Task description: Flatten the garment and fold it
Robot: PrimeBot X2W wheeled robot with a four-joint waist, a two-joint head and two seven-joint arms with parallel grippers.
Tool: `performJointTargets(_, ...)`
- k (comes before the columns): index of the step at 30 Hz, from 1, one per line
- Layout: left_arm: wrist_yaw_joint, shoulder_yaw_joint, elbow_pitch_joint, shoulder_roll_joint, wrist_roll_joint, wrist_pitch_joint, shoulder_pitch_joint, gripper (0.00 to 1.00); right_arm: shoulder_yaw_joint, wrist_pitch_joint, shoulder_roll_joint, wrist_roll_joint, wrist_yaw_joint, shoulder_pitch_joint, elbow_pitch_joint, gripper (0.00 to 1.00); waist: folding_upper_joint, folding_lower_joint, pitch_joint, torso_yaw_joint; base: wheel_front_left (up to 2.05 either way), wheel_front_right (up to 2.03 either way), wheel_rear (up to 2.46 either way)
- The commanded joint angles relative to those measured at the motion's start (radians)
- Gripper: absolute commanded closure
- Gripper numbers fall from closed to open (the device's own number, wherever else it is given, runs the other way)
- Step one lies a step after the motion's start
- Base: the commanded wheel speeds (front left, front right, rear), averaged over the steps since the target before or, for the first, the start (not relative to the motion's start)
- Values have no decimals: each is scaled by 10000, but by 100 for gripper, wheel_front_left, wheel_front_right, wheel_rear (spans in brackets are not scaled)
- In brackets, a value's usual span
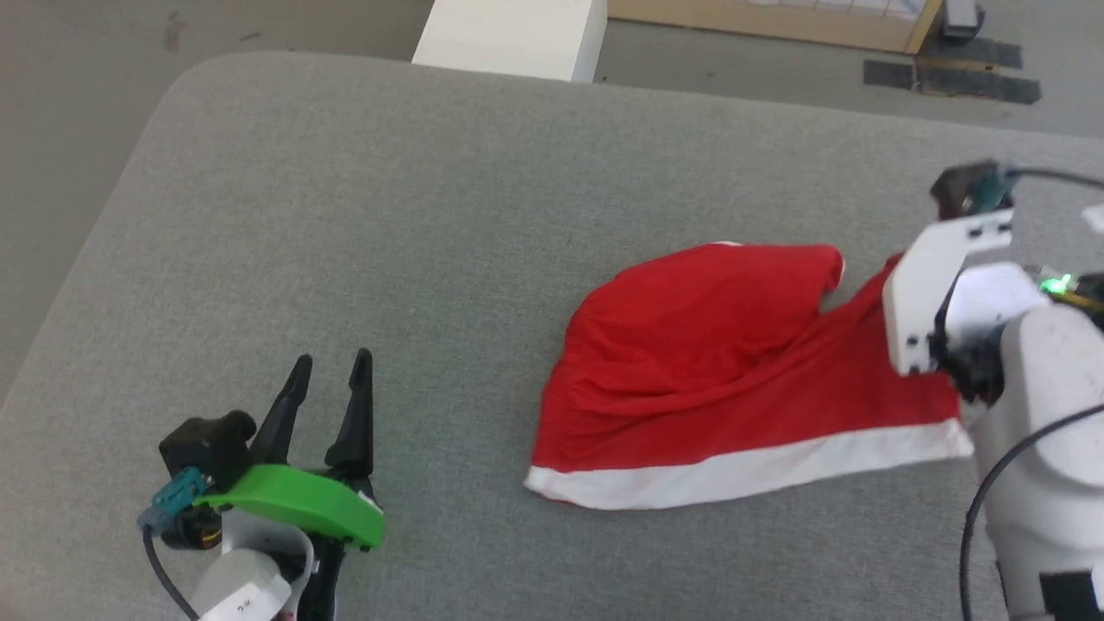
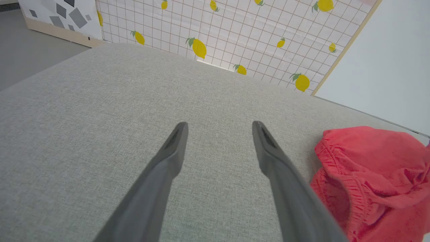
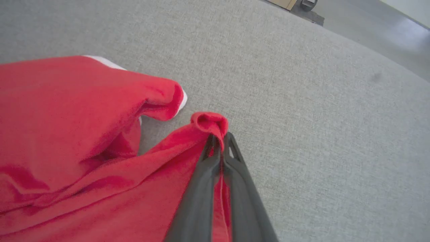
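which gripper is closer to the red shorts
Right. The right gripper is shut on a fold of the red shorts; the left gripper is open over the grey upholstered surface, apart from the shorts, on their left.

On padded surface (image 1: 388, 216): garment (image 1: 716, 371) right, left end effector (image 1: 334, 355) well apart at left.

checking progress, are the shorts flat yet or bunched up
Bunched, not flat: the shorts lie rumpled with deep folds, and the right gripper pinches one raised corner.

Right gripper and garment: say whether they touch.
Touching. The right wrist view shows the right gripper clamped on a raised fold of the garment.
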Motion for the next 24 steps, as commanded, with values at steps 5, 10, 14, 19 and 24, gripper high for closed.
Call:
performJointTargets(5, -141, -157, 190, -68, -98, -50, -348, 0, -588, -978, 114, -531, -15, -571, 726, 0, 0, 0, 120, 220, 0, 0, 0)
performJointTargets(10, -128, -225, 249, -40, -74, -65, -229, 0, -1331, -2419, 444, -193, -15, -552, 781, 0, 0, 0, -343, 50, 0, 0, 0)
performJointTargets(14, -37, -275, 164, 5, -29, -41, -3, 0, -1615, -4007, 673, 399, -15, -26, 191, 0, 0, 0, -904, -225, 0, 0, 0)
performJointTargets(19, 58, -518, -11, -20, 49, 154, 325, 0, -1655, -5295, 799, 1112, -15, 1700, -884, 0, 0, 0, -1556, -550, 0, 0, 0)
performJointTargets(24, 228, -685, -204, -144, 32, 289, 732, 0, -1512, -5562, 821, 2486, -15, 3638, -1586, 0, 0, 0, -1932, -877, 0, 0, 0)
